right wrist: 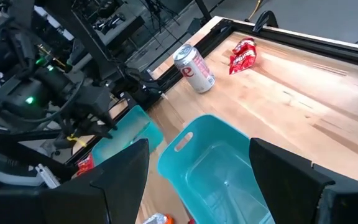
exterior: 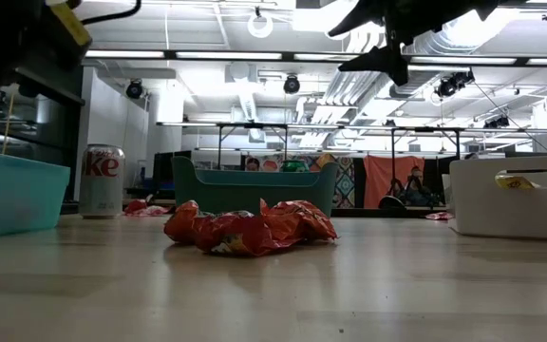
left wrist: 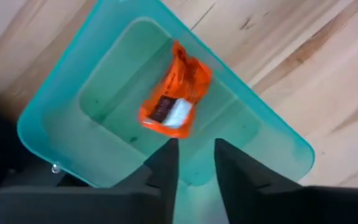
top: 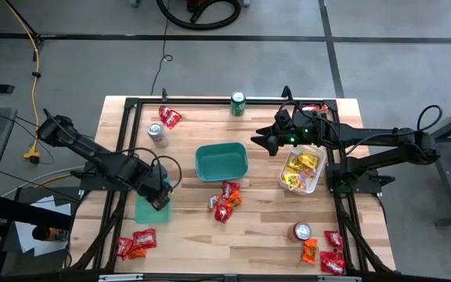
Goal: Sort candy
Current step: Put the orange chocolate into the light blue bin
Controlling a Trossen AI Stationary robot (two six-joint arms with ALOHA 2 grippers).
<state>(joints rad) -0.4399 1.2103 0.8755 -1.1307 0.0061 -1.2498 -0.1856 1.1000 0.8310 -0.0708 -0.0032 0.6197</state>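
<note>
An orange candy packet (left wrist: 174, 93) is seen in the light teal bin (left wrist: 61, 112) under the left gripper (left wrist: 191, 163), whose fingers are parted and empty. Yellow candy (top: 301, 168) is held in the white bin (top: 313, 186). The dark teal bin (top: 221, 161) appears empty below the wide-spread, empty right gripper (top: 263, 141). A loose candy pile (exterior: 250, 228) is left at mid-table. "ke" is legible on the silver can (exterior: 102, 180).

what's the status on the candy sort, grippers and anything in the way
Left gripper open over small teal bin, orange candy below its fingertips. Right gripper open, empty, above table beside white bin. Candy pile mid-table unsorted. Nothing blocking.
</note>
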